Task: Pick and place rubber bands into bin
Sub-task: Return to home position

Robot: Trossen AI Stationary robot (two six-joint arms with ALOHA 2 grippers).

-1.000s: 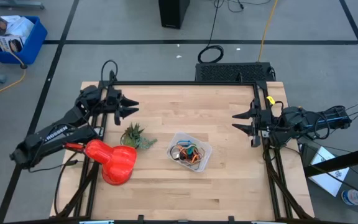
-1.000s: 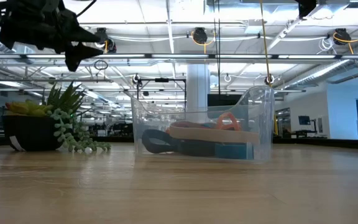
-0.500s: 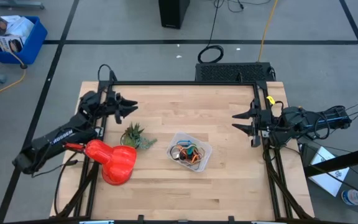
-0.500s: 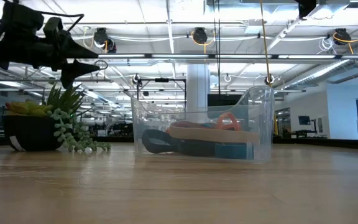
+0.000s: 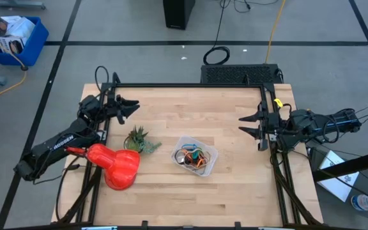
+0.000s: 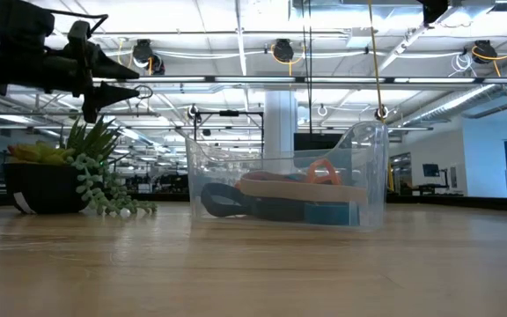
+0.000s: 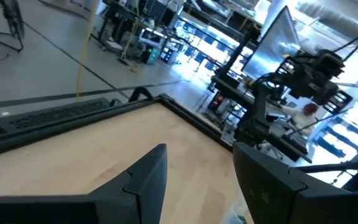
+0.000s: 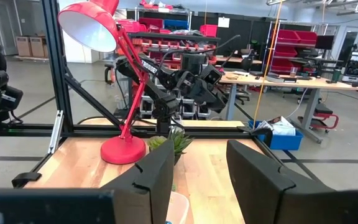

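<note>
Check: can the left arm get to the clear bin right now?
Probably yes: the left gripper hangs open above the table's left side, and only the low plant sits near its path to the bin.

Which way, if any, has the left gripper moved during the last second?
Yes. In the high view the left gripper drew back slightly up the picture, away from the potted plant.
</note>
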